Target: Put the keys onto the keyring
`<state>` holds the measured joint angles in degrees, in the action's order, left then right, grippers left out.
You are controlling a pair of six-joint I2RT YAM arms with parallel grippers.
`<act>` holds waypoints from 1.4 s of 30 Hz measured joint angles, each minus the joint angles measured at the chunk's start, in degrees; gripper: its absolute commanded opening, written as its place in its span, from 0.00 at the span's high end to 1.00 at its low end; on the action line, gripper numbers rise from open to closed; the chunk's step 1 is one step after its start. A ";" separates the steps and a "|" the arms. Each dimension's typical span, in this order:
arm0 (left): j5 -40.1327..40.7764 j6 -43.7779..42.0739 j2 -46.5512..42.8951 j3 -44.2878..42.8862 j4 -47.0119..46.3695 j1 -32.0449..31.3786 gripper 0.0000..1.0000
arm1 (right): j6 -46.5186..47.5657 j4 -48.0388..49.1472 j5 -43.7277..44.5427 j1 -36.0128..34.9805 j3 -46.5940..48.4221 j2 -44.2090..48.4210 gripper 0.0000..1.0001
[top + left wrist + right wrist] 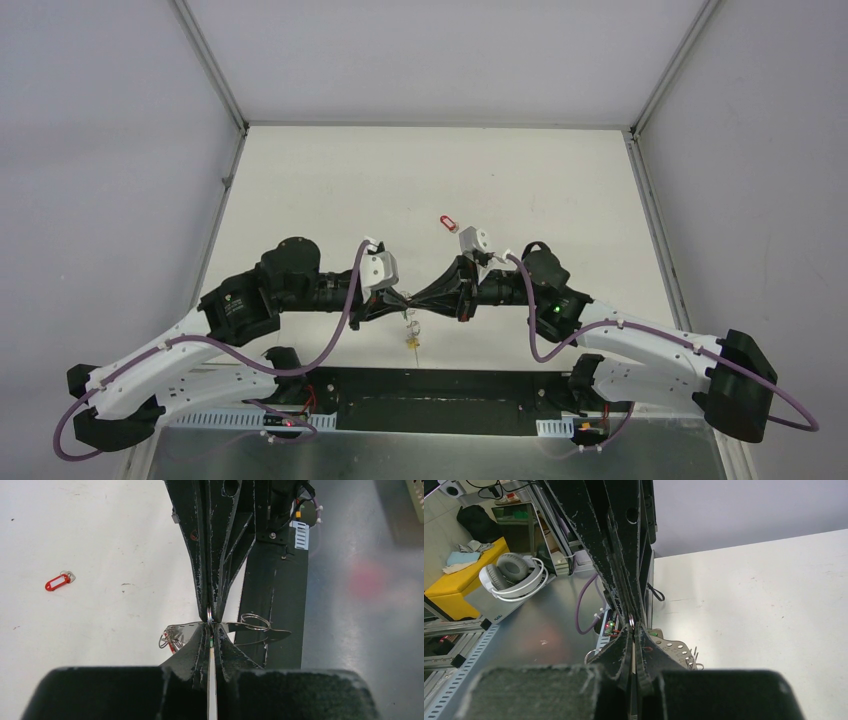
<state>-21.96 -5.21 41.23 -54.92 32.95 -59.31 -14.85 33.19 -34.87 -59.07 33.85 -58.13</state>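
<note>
My left gripper (401,300) and right gripper (418,298) meet tip to tip above the table's near edge. Both are shut on a thin metal ring, the keyring (209,615), which shows edge-on between the tips; it also shows in the right wrist view (631,622). In the left wrist view my left gripper (212,626) faces the right fingers (216,555). A perforated metal strip (186,628) sticks out sideways, with a cluster of keys (170,640) at one end and a wire loop (255,622) at the other. A yellow-tagged key (411,340) hangs below. A red-tagged key (447,222) lies apart on the table.
The black base rail (440,385) and a metal bench (430,455) lie below the grippers. White walls enclose the table (400,170). In the right wrist view my right gripper (632,629) hangs over the bench edge, with headphones (514,577) in the background.
</note>
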 measured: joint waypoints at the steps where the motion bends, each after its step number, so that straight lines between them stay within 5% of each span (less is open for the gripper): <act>1: 0.20 0.09 -0.02 0.00 0.00 0.00 1.00 | 0.00 0.00 0.09 0.00 0.00 0.00 0.92; 5: 1.20 0.11 -0.04 0.00 0.26 0.00 1.00 | -0.33 0.20 0.37 0.00 0.00 0.07 0.47; 11: 3.76 -0.52 2.34 -3.61 5.84 0.00 1.00 | -0.22 1.25 1.66 -0.02 -0.44 1.95 0.29; 19: 3.89 -4.02 11.32 -17.22 18.53 0.00 1.00 | 0.26 1.25 3.17 -0.02 -1.07 4.26 0.29; 34: 3.82 -11.04 30.01 -43.08 45.40 0.00 1.00 | -0.70 4.44 2.54 -0.02 -1.09 0.24 0.59; 42: 3.17 -11.26 37.86 -51.45 53.92 0.00 1.00 | -2.21 7.76 1.44 -0.02 -1.07 -3.98 0.66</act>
<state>-18.79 -16.47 79.09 -106.37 86.87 -59.31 -17.06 40.95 -33.43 -59.09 32.77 -62.11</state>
